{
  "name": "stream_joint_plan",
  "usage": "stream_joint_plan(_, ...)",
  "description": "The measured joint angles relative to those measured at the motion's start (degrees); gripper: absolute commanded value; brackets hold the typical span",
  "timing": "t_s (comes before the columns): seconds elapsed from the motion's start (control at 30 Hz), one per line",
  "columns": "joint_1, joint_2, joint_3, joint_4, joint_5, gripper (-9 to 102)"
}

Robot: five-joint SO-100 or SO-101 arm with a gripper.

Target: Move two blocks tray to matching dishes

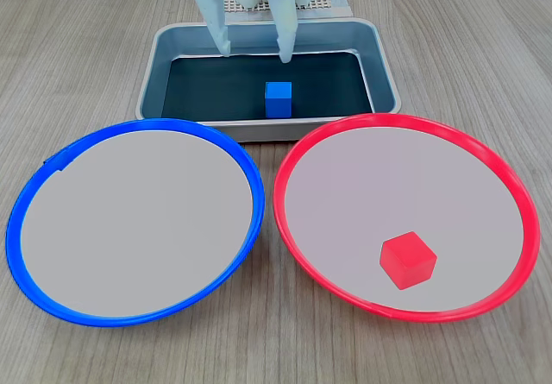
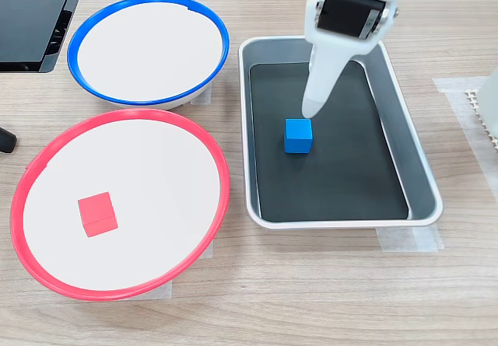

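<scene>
The blue block (image 1: 279, 99) (image 2: 298, 136) stands on the dark floor of the grey tray (image 1: 259, 130) (image 2: 342, 221), near its middle. My white gripper (image 1: 255, 53) (image 2: 307, 113) hangs open over the tray, its fingertips low above the floor just behind the blue block and not touching it. In both fixed views the red block (image 1: 408, 260) (image 2: 97, 214) lies inside the red-rimmed dish (image 1: 405, 119) (image 2: 117, 114). Nothing lies in the blue-rimmed dish (image 1: 164, 123) (image 2: 148, 0).
A white mesh mat (image 1: 321, 1) (image 2: 476, 105) lies beyond the tray by the arm's base. A dark flat device (image 2: 31, 19) sits beside the blue-rimmed dish. The two dishes almost touch each other and the tray; bare wooden tabletop (image 2: 327, 299) lies in front.
</scene>
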Motion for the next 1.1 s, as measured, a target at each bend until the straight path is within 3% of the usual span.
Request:
stream_joint_plan(0.37,-4.8,-8.3,3.5,-12.5,1.2,24)
stream_joint_plan(0.47,-6.2,-11.3,3.6,-14.5,0.6,15)
stream_joint_plan(0.57,-5.9,-12.7,3.5,-15.9,-0.1,0)
stream_joint_plan(0.6,-6.4,-12.7,3.4,-16.8,0.1,0)
stream_joint_plan(0.73,-6.5,-12.7,2.5,-15.1,-0.4,0)
stream_joint_plan(0.93,-7.1,-10.4,-13.6,-0.5,7.1,0)
stream_joint_plan(1.1,-3.1,-14.9,-30.8,-3.2,18.9,0)
